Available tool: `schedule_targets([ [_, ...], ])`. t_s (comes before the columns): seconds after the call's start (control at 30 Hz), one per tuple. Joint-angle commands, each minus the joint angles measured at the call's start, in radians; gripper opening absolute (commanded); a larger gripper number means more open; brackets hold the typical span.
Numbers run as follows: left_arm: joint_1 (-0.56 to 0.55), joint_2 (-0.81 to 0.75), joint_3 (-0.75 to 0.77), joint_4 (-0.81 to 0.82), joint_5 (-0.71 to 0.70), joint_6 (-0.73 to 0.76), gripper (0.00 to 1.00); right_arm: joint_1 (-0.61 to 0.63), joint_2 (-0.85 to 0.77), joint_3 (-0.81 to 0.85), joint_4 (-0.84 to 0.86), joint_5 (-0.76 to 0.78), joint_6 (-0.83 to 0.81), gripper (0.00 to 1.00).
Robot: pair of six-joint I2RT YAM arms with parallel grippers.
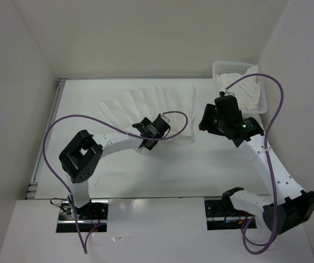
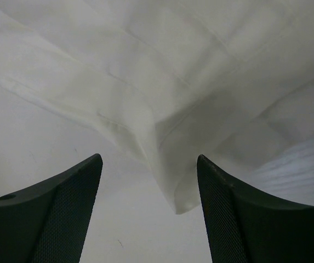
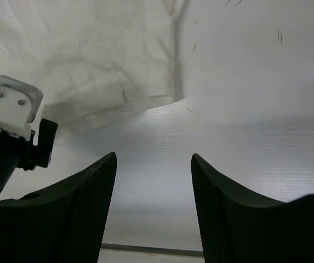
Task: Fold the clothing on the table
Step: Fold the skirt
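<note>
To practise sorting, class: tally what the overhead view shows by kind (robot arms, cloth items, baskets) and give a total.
Robot arms: 2, the left arm and the right arm
Cloth items: 2, the clothing and the cloth heap
Baskets: 1, the mesh basket
Total: 5

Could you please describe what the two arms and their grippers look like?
Both arms have white links and blocky black joints: the left arm, the right arm. A purple cable loops along each. The left gripper and right gripper have dark, curved, tapering fingers with mesh-textured inner faces.
</note>
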Motion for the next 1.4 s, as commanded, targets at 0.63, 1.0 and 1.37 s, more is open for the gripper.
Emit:
schedule_targets([
  [0.63, -0.008, 0.005, -0.009, 0.02, 0.019, 0.023, 0.5, -0.008, -0.023, -0.044, 0.013, -0.042, -0.026, 0.62],
  [1.0, -0.008, 0.072, 0.032, 0.052, 0.056, 0.072, 0.3, -0.008, -0.023, -0.035, 0.013, -0.042, -0.026, 0.62],
  [1.37, -0.008, -0.156, -0.007, 0.047, -0.069, -0.114, 0.0, -0.008, -0.011, -0.035, 0.034, -0.081, -0.026, 0.62],
])
